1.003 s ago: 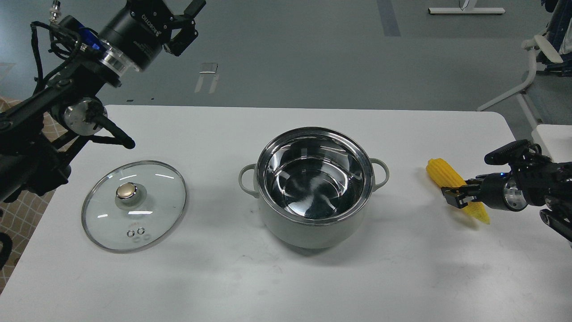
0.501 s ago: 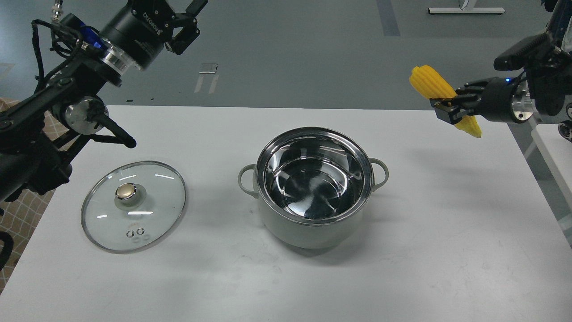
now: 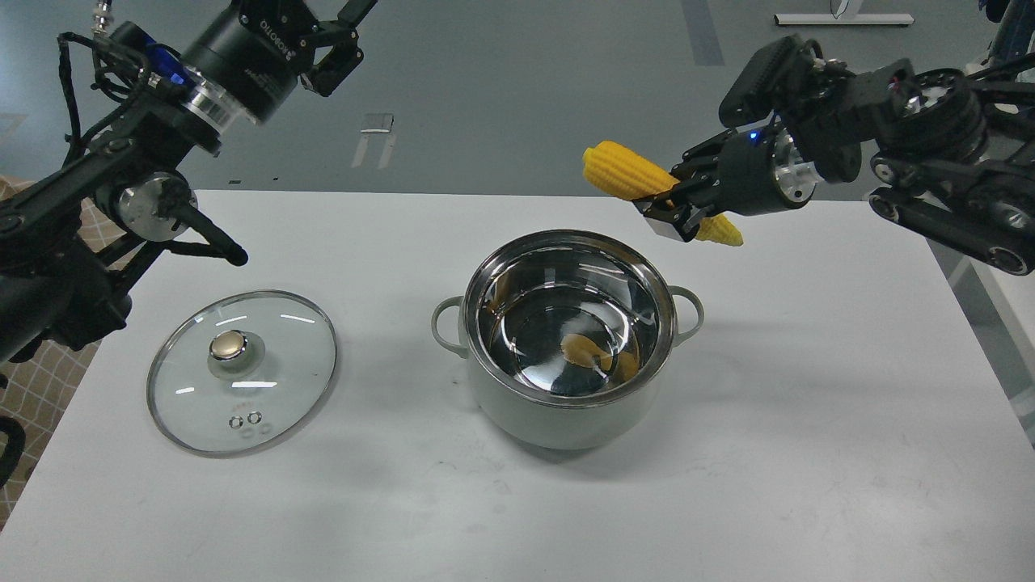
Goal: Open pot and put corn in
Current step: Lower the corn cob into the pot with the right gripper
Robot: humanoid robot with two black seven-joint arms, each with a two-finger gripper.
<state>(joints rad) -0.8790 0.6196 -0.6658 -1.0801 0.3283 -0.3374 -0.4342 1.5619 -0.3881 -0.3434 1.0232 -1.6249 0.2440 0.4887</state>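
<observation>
Mirror-shiny steel pot [image 3: 566, 420] interior, clear glass lid [image 3: 275, 356]

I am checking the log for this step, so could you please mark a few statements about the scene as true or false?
1. The corn is held in the right end effector. True.
2. The glass lid sits on the pot. False: it lies on the table, left of the pot.
3. The corn lies inside the pot. False: it is in the air near the pot's far right rim.
4. The left end effector holds nothing. True.
</observation>
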